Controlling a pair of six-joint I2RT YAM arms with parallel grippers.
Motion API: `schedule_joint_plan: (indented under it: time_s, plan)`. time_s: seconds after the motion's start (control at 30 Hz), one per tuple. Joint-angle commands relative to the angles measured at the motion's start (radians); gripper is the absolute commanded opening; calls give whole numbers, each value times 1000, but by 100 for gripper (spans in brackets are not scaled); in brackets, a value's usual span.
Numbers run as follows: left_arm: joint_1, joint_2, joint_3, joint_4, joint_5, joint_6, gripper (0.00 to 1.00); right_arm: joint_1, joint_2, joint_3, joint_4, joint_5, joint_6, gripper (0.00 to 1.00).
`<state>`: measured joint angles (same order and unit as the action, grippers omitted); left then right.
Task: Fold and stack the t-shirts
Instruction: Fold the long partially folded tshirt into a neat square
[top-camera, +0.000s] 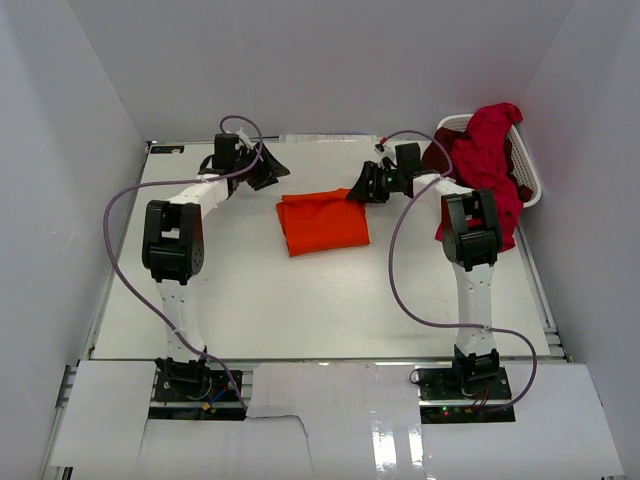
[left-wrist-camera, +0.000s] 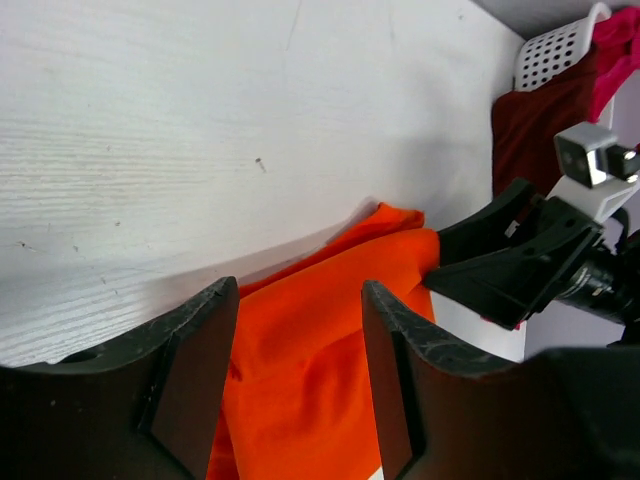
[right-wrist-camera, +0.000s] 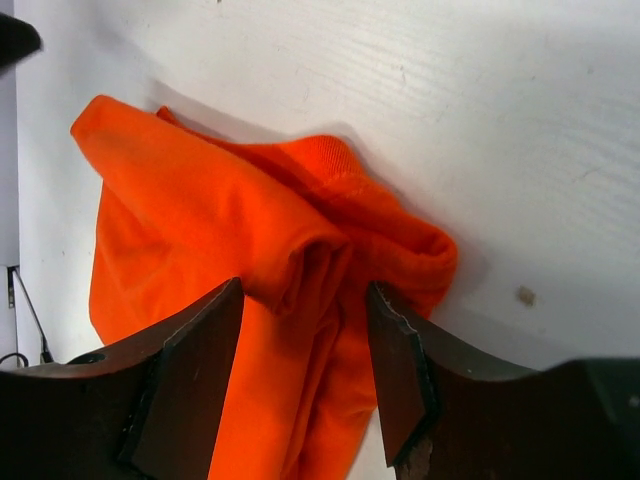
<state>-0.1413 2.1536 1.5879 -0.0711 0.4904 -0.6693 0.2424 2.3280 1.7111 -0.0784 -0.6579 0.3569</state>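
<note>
A bright orange t-shirt (top-camera: 322, 222) lies folded into a rough square in the middle of the table. My left gripper (top-camera: 275, 173) stands open just off its far left corner; in the left wrist view the orange cloth (left-wrist-camera: 300, 360) shows between the spread fingers (left-wrist-camera: 205, 365), free of them. My right gripper (top-camera: 354, 193) is open over the far right corner, where the ribbed collar (right-wrist-camera: 400, 235) bunches up between and beyond its fingers (right-wrist-camera: 395, 370). Crimson (top-camera: 492, 140) and dark maroon (top-camera: 512, 215) t-shirts spill over the basket at the back right.
The white plastic laundry basket (top-camera: 530, 178) stands at the table's back right corner, close behind the right arm. White walls enclose the table on three sides. In the left wrist view the right gripper (left-wrist-camera: 510, 265) sits just across the orange shirt.
</note>
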Motion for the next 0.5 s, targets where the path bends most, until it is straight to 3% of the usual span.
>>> schedule_joint_plan:
  time_s: [0.0,0.17,0.3,0.47]
  plan:
    - [-3,-150,-5,13,-19,30,63,-5,-93,-68,66,-14,1,59]
    - [-3,-277,-167,-24,-26,25,63,-5,-122,-128,129,-22,8,59]
    - [-3,-412,-420,31,-7,2,61,-5,-145,-189,167,-29,17,59]
    - [-14,-501,-584,63,80,-12,59,-5,-151,-245,172,-22,11,58]
